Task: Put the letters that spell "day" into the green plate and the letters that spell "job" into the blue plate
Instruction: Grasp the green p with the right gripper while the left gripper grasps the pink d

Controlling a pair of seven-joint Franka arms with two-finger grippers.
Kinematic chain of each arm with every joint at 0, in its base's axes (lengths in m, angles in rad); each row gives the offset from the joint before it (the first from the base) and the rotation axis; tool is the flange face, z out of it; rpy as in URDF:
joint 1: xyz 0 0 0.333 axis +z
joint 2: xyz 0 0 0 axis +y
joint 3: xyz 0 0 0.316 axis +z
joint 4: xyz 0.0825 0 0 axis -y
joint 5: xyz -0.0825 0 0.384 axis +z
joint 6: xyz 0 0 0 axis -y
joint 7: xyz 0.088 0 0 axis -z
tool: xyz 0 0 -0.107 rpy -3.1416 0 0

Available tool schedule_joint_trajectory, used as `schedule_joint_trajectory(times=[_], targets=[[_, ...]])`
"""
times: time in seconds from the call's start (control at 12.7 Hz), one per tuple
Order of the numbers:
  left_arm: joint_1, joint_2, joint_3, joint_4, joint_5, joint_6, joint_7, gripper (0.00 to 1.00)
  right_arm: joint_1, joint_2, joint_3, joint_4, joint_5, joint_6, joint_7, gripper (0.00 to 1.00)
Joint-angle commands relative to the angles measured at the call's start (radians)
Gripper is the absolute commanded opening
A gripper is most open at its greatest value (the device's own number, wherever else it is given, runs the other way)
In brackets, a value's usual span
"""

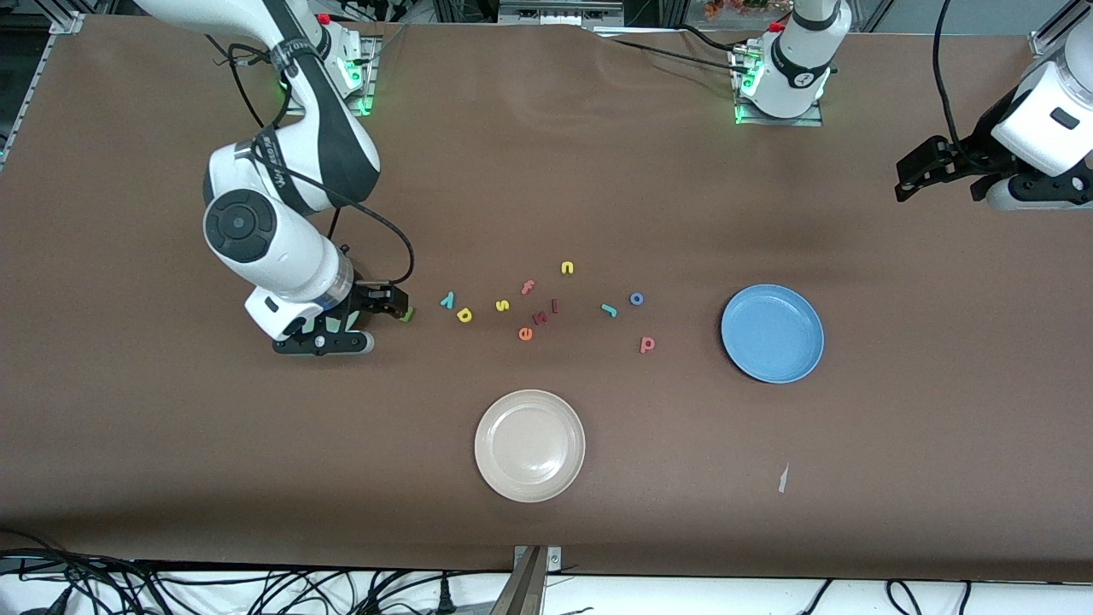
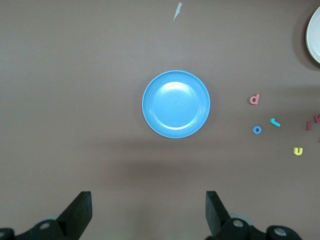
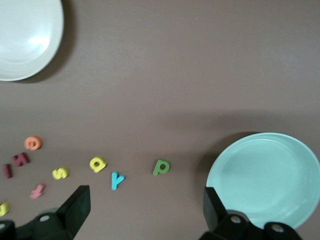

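While the right gripper (image 1: 401,309) hung wide over the green letter (image 3: 161,167), its arm hid the green plate (image 3: 263,179); the left gripper (image 1: 907,184) waited wide near the table's edge.

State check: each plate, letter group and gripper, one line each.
green plate: empty, under the right arm.
blue plate: empty.
beige plate: empty.
"day" letters: loose on the table, none plated.
"job" letters: loose on the table near the blue plate.
right gripper: open, holding nothing, over the table between the green plate and the "d".
left gripper: open, empty, waiting at its own end of the table.
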Motion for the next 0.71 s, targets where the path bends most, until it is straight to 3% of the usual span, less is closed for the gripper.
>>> schedule_joint_trajectory(times=[0.0, 0.24, 0.63], targets=[[0.000, 0.011, -0.002, 0.028, -0.010, -0.024, 0.004, 1.00, -0.002, -0.095, -0.006, -0.260, 0.015, 0.211, 0.044, 1.00], [0.000, 0.011, -0.002, 0.028, -0.010, -0.024, 0.004, 1.00, -0.001, -0.097, -0.004, -0.426, 0.017, 0.413, 0.132, 1.00], [0.000, 0.011, -0.002, 0.028, -0.010, -0.024, 0.003, 1.00, 0.036, 0.013, -0.004, -0.456, 0.018, 0.549, 0.308, 1.00]])
